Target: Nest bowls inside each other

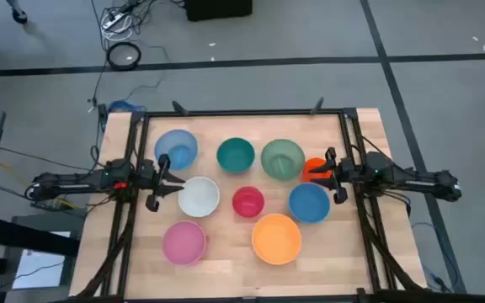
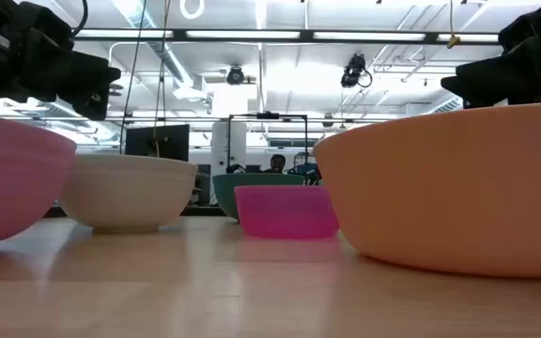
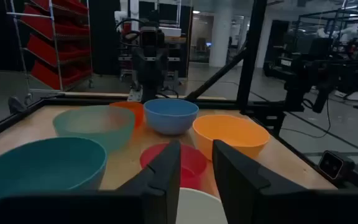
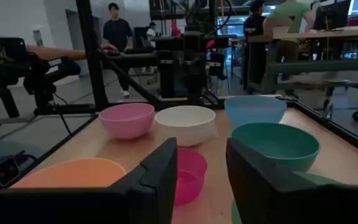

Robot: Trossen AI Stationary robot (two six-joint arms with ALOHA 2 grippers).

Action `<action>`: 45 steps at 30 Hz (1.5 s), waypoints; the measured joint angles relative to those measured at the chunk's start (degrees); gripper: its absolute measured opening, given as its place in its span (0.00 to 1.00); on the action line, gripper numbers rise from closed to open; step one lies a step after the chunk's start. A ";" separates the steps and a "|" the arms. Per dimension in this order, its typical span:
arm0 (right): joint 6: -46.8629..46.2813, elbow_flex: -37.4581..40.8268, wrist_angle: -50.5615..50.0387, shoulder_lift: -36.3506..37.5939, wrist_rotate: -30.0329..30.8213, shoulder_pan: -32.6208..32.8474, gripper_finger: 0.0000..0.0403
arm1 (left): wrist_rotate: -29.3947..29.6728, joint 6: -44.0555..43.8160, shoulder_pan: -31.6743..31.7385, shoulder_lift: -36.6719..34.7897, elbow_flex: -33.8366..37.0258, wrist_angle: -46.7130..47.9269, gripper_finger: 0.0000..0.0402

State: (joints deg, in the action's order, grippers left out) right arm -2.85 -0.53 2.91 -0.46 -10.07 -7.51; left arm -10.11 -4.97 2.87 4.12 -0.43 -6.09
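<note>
Several bowls rest on their bases on the wooden table [image 1: 226,265]: light blue [image 1: 176,149], teal [image 1: 235,155], green [image 1: 283,158] and a small orange one [image 1: 312,168] in the far row. White [image 1: 198,196], red [image 1: 247,202] and blue [image 1: 309,203] stand in the middle. Pink [image 1: 183,241] and a large orange one [image 1: 276,238] are nearest. My left gripper [image 1: 163,180] hovers open at the left, between the light blue and white bowls. My right gripper [image 1: 333,175] hovers open at the right, by the small orange bowl. Neither has anything between its fingers [image 3: 166,174] [image 4: 163,168].
A black frame [image 1: 242,113] runs along the table's far edge and down both sides. Bare wood lies along the near edge in front of the pink and large orange bowls. People stand in the room beyond the table [image 4: 117,28].
</note>
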 joint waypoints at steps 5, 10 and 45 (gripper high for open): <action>-0.01 0.01 0.00 0.00 0.00 0.00 0.32 | 0.00 0.00 0.00 -0.02 0.01 0.01 0.25; -0.01 0.01 0.00 -0.01 0.00 0.00 0.32 | 0.00 0.00 0.00 -0.01 0.02 0.02 0.25; 0.00 0.00 0.00 0.00 0.00 0.00 0.32 | 1.51 7.18 0.12 0.00 0.01 -11.02 0.25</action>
State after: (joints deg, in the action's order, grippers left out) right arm -2.85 -0.52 2.91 -0.46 -10.07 -7.51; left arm -8.60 2.20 2.99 4.12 -0.41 -17.11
